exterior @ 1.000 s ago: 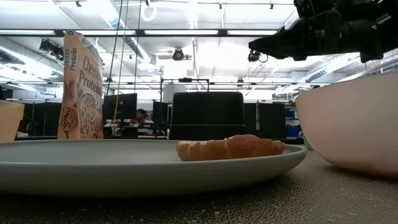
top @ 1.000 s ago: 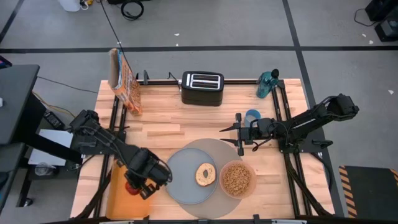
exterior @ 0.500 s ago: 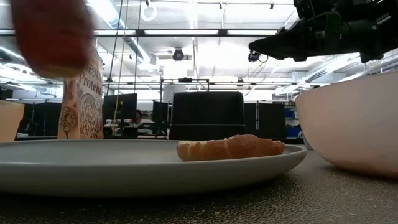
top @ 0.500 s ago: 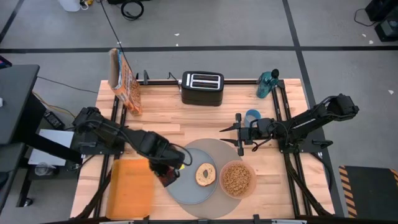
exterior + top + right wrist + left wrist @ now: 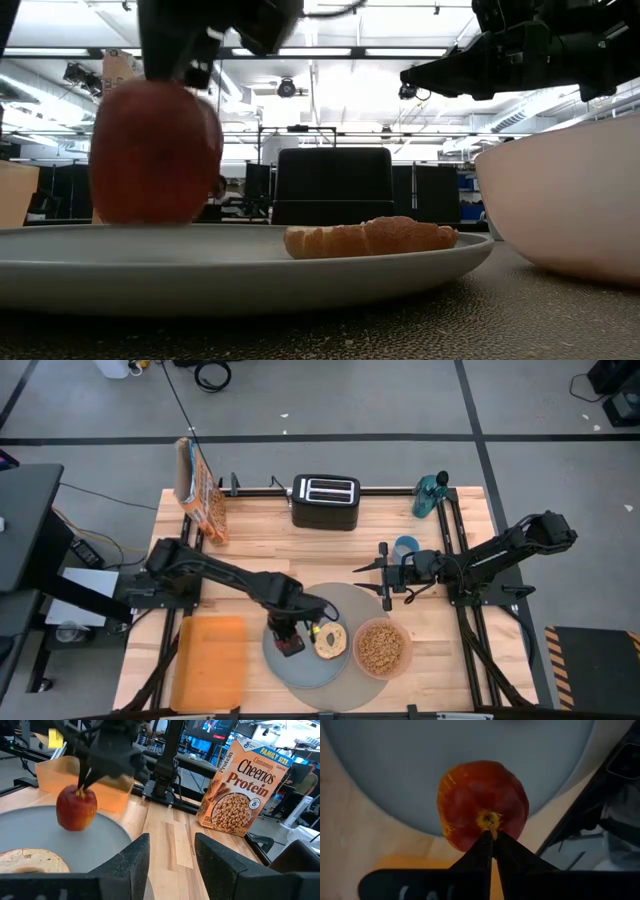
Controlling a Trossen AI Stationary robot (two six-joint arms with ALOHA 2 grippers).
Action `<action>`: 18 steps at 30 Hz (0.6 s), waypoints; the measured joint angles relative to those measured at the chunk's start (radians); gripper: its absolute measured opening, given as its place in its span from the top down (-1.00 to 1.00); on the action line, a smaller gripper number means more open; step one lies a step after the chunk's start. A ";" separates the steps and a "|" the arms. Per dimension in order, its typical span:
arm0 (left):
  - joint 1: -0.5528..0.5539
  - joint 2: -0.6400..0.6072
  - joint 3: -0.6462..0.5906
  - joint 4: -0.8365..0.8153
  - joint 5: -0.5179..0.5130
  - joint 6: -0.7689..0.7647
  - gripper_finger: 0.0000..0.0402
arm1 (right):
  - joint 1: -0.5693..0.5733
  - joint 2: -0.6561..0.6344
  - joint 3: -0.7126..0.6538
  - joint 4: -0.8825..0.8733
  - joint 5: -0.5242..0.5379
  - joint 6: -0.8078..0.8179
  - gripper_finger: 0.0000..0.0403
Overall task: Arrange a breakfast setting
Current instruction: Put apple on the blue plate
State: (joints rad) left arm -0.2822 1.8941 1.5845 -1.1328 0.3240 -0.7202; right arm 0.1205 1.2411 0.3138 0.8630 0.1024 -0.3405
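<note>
A red apple [image 5: 291,645] hangs from my left gripper [image 5: 291,633] over the left part of the grey plate [image 5: 302,670], which lies on the large round grey mat [image 5: 345,596]. A bagel [image 5: 329,640] lies on the plate to the apple's right. The pink bowl [image 5: 380,648], full of cereal, stands on the mat's right side. My right gripper [image 5: 387,594] is open and empty, above the mat's far right edge. I see no spoon. My left gripper pinches the apple's stem [image 5: 490,821] between its two shut fingertips [image 5: 485,840], which come from above and point down. The apple [image 5: 155,150] hangs upright below them, its underside at the plate's surface [image 5: 200,255]; whether it touches the plate I cannot tell.
An orange tray [image 5: 210,663] lies at the near left. A black toaster [image 5: 325,501] stands at the far edge, a cereal box [image 5: 200,490] at the far left, a teal bottle [image 5: 430,493] at the far right and a blue cup [image 5: 406,546] beside my right arm.
My left gripper has carried the apple by its stem from the orange tray toward the table's right, over the plate's left part, and has come down until the apple is at the plate's surface. It has stayed shut.
</note>
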 joint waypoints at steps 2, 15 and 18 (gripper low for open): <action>0.011 0.022 0.000 0.007 0.009 0.028 0.90 | 0.000 0.000 0.000 0.000 0.000 0.000 0.19; 0.031 0.070 0.001 0.006 0.015 0.130 0.90 | 0.000 0.000 -0.002 -0.003 0.000 0.023 0.19; 0.031 0.070 0.001 0.006 0.012 0.126 0.90 | 0.000 0.000 -0.002 -0.003 0.000 0.024 0.19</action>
State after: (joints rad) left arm -0.2512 1.9636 1.5852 -1.1267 0.3362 -0.5938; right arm 0.1207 1.2411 0.3119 0.8600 0.1024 -0.3168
